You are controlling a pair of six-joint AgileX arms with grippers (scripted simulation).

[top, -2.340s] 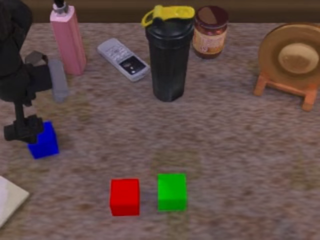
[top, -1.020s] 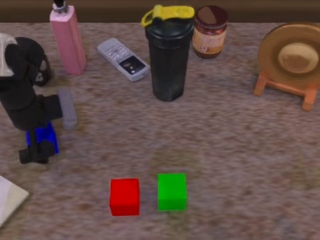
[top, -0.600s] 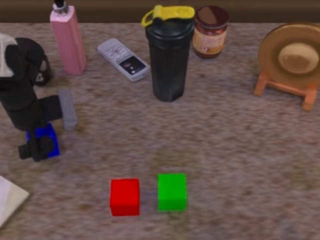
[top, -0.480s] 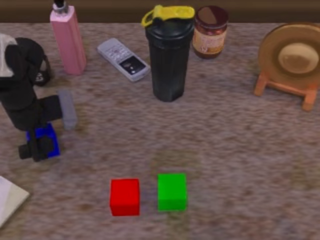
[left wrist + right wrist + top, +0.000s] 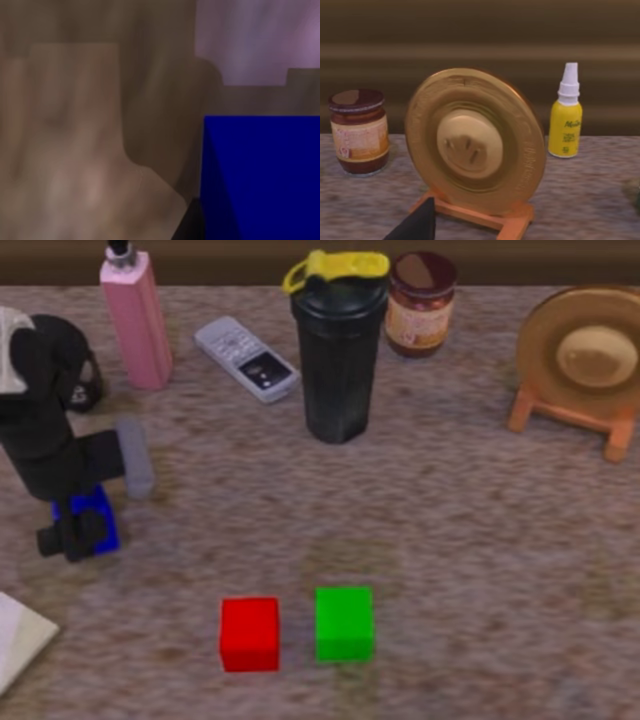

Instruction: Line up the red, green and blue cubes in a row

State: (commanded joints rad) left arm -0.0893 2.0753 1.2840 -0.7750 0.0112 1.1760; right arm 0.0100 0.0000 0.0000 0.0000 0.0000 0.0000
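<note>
Two cubes paired, one in reach of the left arm

Two small matte cubes, the bright red cube [image 5: 249, 634] and the bright green cube [image 5: 344, 623], sit side by side near the bench's [image 5: 480, 540] front edge, already forming the start of a row. The bright blue cube [image 5: 88, 521] lies well apart at the left, under the left hand [image 5: 70, 538], which is lowered over it, presumably to grasp it; whether its fingers have closed I cannot tell. The right hand is out of the top view.

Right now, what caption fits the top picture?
Left hand down over the blue cube; red cube and green cube wait side by side.
</note>
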